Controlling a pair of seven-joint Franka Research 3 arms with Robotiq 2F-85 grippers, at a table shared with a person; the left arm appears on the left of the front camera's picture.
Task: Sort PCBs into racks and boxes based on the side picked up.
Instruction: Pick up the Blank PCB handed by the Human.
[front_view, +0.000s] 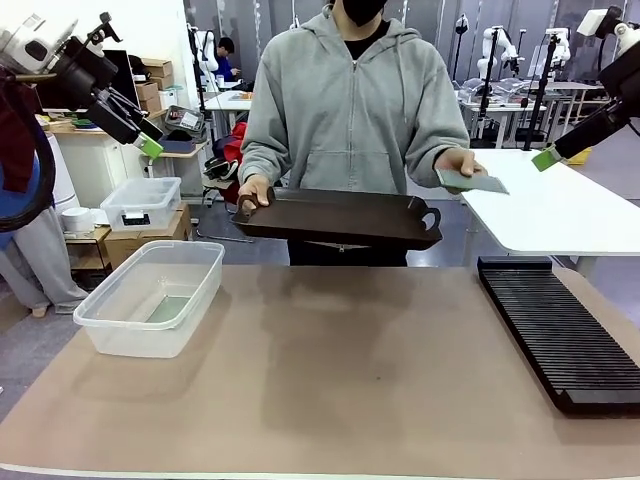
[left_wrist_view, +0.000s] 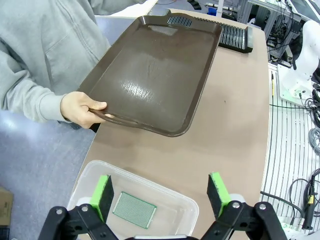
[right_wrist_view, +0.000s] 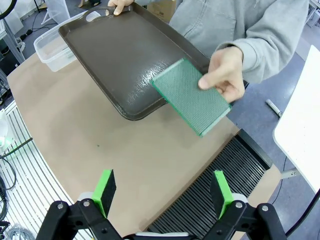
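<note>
A person at the far side holds a green PCB (right_wrist_view: 191, 96) in one hand (right_wrist_view: 226, 72), out past the end of a dark brown tray (front_view: 340, 217); the same PCB (front_view: 472, 181) appears in the front view. A second PCB (left_wrist_view: 134, 210) lies flat inside the clear box (front_view: 152, 296) at the table's left. The black slotted rack (front_view: 560, 330) lies along the right side. My left gripper (left_wrist_view: 162, 196) hangs open above the box, and my right gripper (right_wrist_view: 165, 190) hangs open high above the rack's near end (right_wrist_view: 215, 200). Both hold nothing.
The person's other hand (left_wrist_view: 80, 107) grips the tray's handle, holding the tray above the table's far edge. A white table (front_view: 560, 205) stands at the back right. A smaller lidded clear tub (front_view: 140, 203) sits on cardboard boxes off to the left.
</note>
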